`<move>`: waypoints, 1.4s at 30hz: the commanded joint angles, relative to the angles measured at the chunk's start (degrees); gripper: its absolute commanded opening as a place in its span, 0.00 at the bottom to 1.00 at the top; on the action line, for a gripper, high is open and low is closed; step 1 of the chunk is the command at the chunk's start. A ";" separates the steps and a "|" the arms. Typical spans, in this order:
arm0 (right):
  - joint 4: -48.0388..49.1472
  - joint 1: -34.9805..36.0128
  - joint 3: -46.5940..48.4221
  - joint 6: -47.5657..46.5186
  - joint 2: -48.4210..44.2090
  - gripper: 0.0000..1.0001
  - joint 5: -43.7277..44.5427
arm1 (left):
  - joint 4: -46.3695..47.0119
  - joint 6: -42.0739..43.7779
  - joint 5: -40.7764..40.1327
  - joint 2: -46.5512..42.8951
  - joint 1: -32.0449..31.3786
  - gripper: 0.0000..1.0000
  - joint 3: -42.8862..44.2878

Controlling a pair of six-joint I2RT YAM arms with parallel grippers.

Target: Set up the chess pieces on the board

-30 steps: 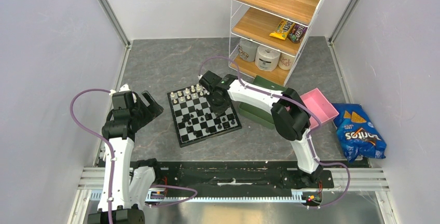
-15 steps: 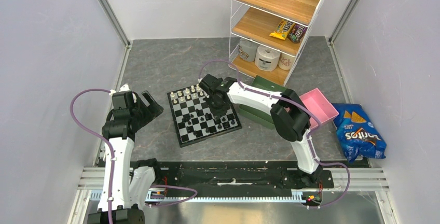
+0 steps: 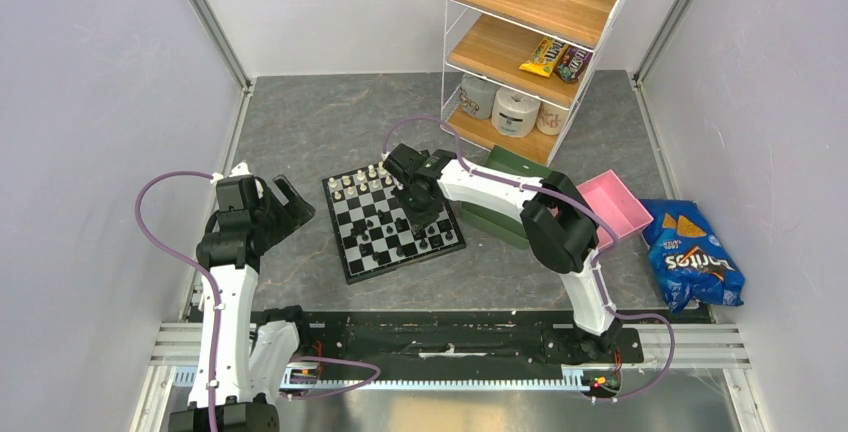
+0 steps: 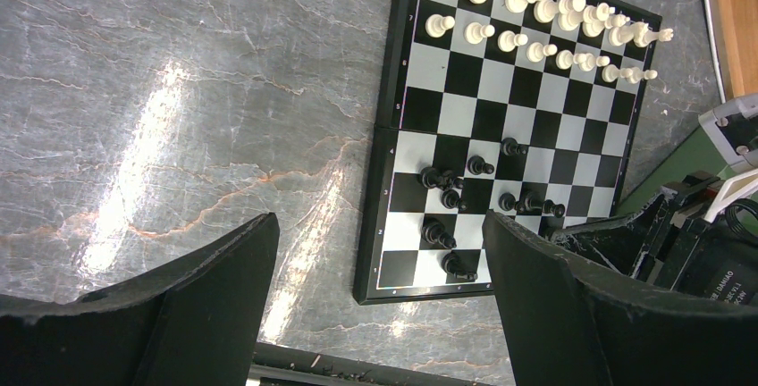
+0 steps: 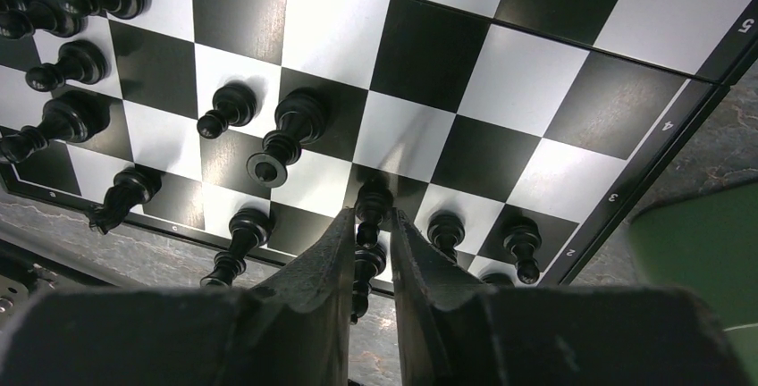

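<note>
Chessboard (image 4: 429, 66) flat, glossy, chequered, on marbled grey tabletop (image 4: 179, 91) | left gripper (image 4: 380, 225) gaping — rough black fingers (image 4: 214, 297) | right gripper (image 5: 372, 225) nearly closed around black piece (image 5: 373, 200) at board edge — grip unclear, base hidden

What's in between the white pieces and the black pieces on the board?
Nothing: only bare squares of the board separate the white pieces from the black pieces. The left wrist view shows it best.

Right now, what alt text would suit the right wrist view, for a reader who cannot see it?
The right tool closely flanks one black piece with both fingers, near the edge of the board; whether it grips is unclear. Other black pieces sit scattered on nearby squares.
</note>
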 commanded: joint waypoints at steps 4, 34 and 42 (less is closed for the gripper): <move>0.73 0.44 1.23 -0.23 -3.59 0.32 0.58 | 1.72 -1.00 0.37 -0.15 -0.06 0.91 -0.12; -0.54 0.79 12.19 -0.01 0.20 0.51 -2.49 | 1.72 -1.04 0.28 -0.31 -0.05 0.91 -0.12; -2.62 0.99 15.25 -0.10 3.35 0.50 -1.86 | 1.70 -1.04 0.28 -0.38 -0.05 0.91 -0.12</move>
